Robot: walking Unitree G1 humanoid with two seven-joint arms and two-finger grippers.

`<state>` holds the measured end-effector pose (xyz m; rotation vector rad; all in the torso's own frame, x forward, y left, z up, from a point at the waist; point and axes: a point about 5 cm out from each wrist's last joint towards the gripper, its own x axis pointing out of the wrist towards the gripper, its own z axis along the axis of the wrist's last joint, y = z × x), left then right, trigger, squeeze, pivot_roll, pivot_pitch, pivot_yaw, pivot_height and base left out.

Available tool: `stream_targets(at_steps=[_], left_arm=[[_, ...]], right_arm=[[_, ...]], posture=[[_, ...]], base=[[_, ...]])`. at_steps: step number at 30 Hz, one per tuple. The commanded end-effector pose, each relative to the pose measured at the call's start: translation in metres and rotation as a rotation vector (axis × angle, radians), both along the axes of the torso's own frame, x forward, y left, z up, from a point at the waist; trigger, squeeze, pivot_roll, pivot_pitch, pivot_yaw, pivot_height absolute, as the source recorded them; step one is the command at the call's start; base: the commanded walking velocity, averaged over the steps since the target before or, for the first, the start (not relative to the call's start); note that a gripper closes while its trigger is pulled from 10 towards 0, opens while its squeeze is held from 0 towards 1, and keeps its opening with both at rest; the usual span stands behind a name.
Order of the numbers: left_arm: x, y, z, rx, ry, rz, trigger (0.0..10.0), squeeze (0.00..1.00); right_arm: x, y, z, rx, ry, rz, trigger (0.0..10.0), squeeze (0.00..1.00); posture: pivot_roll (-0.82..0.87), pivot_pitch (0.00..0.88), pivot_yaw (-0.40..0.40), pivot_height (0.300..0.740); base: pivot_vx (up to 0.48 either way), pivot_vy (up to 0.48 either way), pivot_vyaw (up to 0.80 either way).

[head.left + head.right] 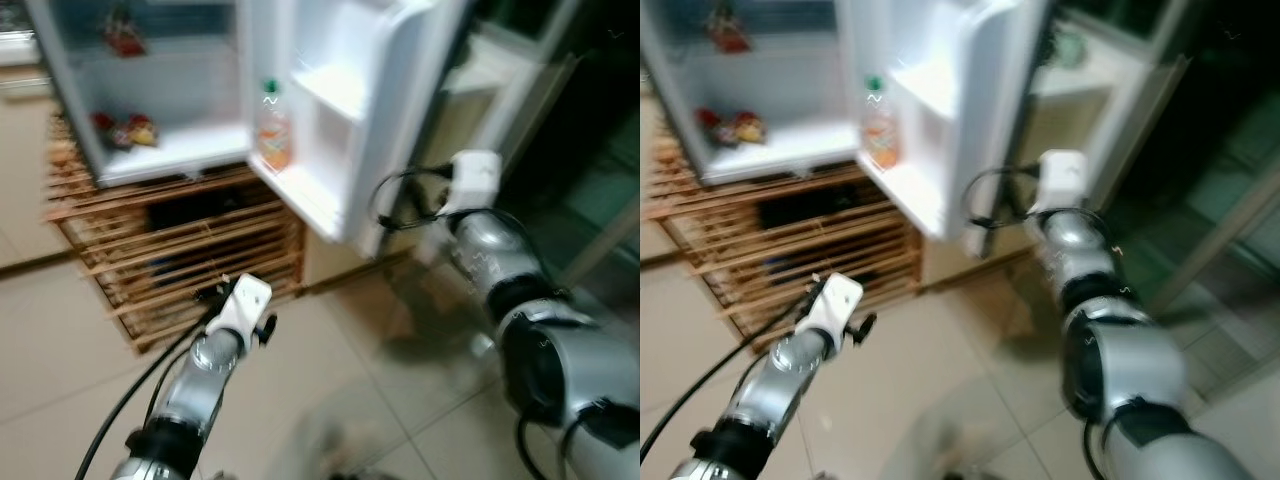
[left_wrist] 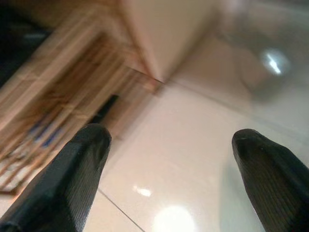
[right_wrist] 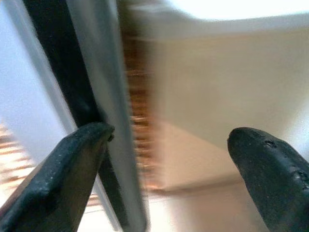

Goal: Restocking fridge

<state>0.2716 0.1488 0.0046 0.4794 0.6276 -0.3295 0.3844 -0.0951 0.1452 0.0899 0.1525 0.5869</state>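
A small white fridge [image 1: 170,90] stands open on a wooden slatted rack [image 1: 170,250]. Red snack packs [image 1: 125,130] lie on its lower shelf and another [image 1: 122,32] sits higher up. An orange drink bottle [image 1: 273,125] with a green cap stands in the open door's [image 1: 350,110] lower shelf. My right arm [image 1: 480,240] reaches toward the door's outer edge; in the right wrist view that gripper [image 3: 166,145] is open beside the door's dark edge [image 3: 91,96]. My left gripper [image 2: 171,145] is open over the floor tiles, with nothing between its fingers.
Beige floor tiles [image 1: 330,390] spread in front of the rack. A dark doorway with a pale frame [image 1: 560,130] lies to the right of the fridge. A beige cabinet side [image 1: 345,262] stands behind the open door. The views are motion-blurred.
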Motion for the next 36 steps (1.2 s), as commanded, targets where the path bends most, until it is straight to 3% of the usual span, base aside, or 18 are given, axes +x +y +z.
stream_targets(at_steps=[1,3,6,9,10,11,12,13,14,15,18,19,21,22,27,28,36], left_arm=[[-0.018,0.009,-0.018,0.040,0.113,-0.039,10.0,0.00],[-0.031,0.014,-0.031,0.060,0.183,-0.069,10.0,0.00],[-0.036,0.016,-0.036,0.065,0.213,-0.089,10.0,0.00],[-0.033,0.010,-0.033,0.026,0.177,-0.105,10.0,0.00],[-0.033,0.010,-0.033,0.026,0.177,-0.105,10.0,0.00],[-0.026,0.003,-0.027,-0.001,0.121,-0.096,10.0,0.00],[-0.026,0.003,-0.027,-0.001,0.121,-0.096,10.0,0.00],[-0.005,-0.011,-0.005,-0.098,-0.046,-0.055,10.0,0.00],[-0.005,-0.011,-0.005,-0.098,-0.046,-0.055,10.0,0.00],[0.009,-0.018,0.016,-0.179,-0.170,-0.026,10.0,0.00],[0.017,-0.020,0.030,-0.231,-0.246,-0.010,10.0,0.00],[0.040,-0.033,0.089,-0.471,-0.475,0.064,10.0,0.00],[0.055,-0.044,0.131,-0.587,-0.629,0.073,10.0,0.00],[0.060,-0.044,0.144,-0.597,-0.687,0.075,10.0,0.00],[0.065,-0.042,0.155,-0.612,-0.744,0.097,10.0,0.00],[0.068,-0.028,0.158,-0.594,-0.771,0.183,10.0,0.00],[0.064,-0.013,0.150,-0.518,-0.747,0.251,10.0,0.00]], right_arm=[[-0.020,0.034,0.020,0.040,-0.076,0.309,10.0,0.00],[-0.048,0.045,0.016,0.056,-0.061,0.464,10.0,0.00],[-0.055,0.042,0.013,0.061,-0.048,0.489,10.0,0.00],[-0.036,0.024,-0.001,0.021,-0.043,0.304,10.0,0.00],[-0.036,0.024,-0.001,0.021,-0.043,0.304,10.0,0.00],[-0.027,0.016,-0.005,0.006,-0.044,0.192,10.0,0.00],[-0.027,0.016,-0.005,0.006,-0.044,0.192,10.0,0.00],[-0.013,-0.004,-0.010,-0.041,-0.060,-0.052,10.0,0.00],[-0.013,-0.004,-0.010,-0.041,-0.060,-0.052,10.0,0.00],[-0.011,-0.016,-0.014,-0.045,-0.057,-0.154,10.0,0.00],[-0.012,-0.023,-0.015,-0.045,-0.051,-0.203,10.0,0.00],[-0.018,-0.038,-0.015,-0.043,-0.046,-0.306,10.0,0.00],[-0.022,-0.046,-0.014,-0.033,-0.064,-0.358,10.0,0.00],[-0.023,-0.049,-0.015,-0.032,-0.071,-0.376,10.0,0.00],[-0.021,-0.052,-0.020,-0.023,-0.084,-0.412,10.0,0.00],[-0.021,-0.049,-0.023,-0.017,-0.090,-0.430,10.0,0.00],[-0.028,-0.041,-0.030,0.007,-0.062,-0.428,10.0,0.00]], posture=[[0.06,0.000,-0.085,0.740],[0.06,0.000,-0.085,0.740],[0.06,0.000,-0.083,0.740],[0.06,0.000,-0.085,0.740],[0.06,0.000,-0.085,0.740],[0.06,0.000,-0.087,0.740],[0.06,0.000,-0.087,0.740],[0.06,0.000,-0.090,0.740],[0.06,0.000,-0.090,0.740],[0.06,0.000,-0.092,0.740],[0.06,0.000,-0.092,0.740],[0.02,0.000,-0.087,0.740],[0.02,0.000,-0.086,0.740],[0.02,0.000,-0.087,0.740],[0.02,0.000,-0.085,0.740],[0.03,0.000,-0.073,0.740],[0.04,0.000,-0.066,0.740]], base=[[0.000,0.000,0.00],[0.000,0.000,0.00],[0.000,0.000,0.00],[0.000,0.000,0.00],[0.000,0.000,0.00],[0.000,0.000,0.00],[0.000,0.000,0.00],[0.000,0.000,0.00],[0.000,0.000,0.00],[0.000,0.000,0.00],[0.000,0.000,0.00],[0.000,0.000,0.00],[0.000,0.000,0.00],[0.000,0.000,0.00],[0.000,0.000,0.00],[0.480,0.000,0.00],[0.475,0.000,0.00]])
